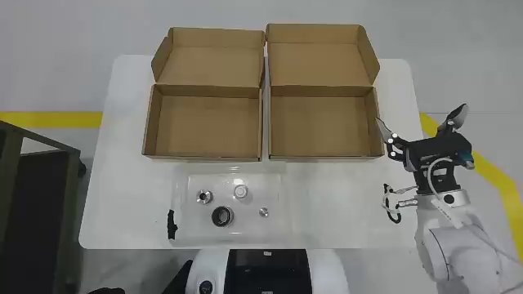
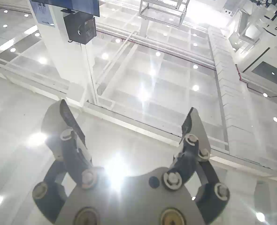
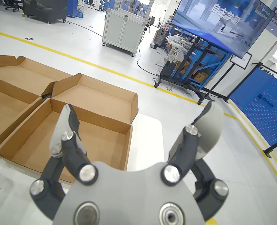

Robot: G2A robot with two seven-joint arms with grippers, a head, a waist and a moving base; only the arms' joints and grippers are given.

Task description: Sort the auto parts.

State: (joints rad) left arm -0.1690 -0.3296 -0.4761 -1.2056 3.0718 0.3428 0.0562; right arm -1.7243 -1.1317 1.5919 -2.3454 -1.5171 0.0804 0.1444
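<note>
Nothing looks sorted: four small parts lie in the clear tray (image 1: 184, 181), well apart from the fingers of the right gripper (image 1: 421, 120), which are spread wide and empty just beside the right cardboard box (image 1: 323, 124). The left gripper (image 2: 127, 106) is likewise splayed, holding nothing. The first pick probably calls for fingers lowered astride one part, say the dark ring (image 1: 222, 216), without nudging the silver fitting (image 1: 203, 197), white cap (image 1: 241, 190) or small metal piece (image 1: 264, 211) near it, then closing squarely.

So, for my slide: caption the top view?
Two boxes, tray of parts, right arm at the table edge, jaws open.
</note>
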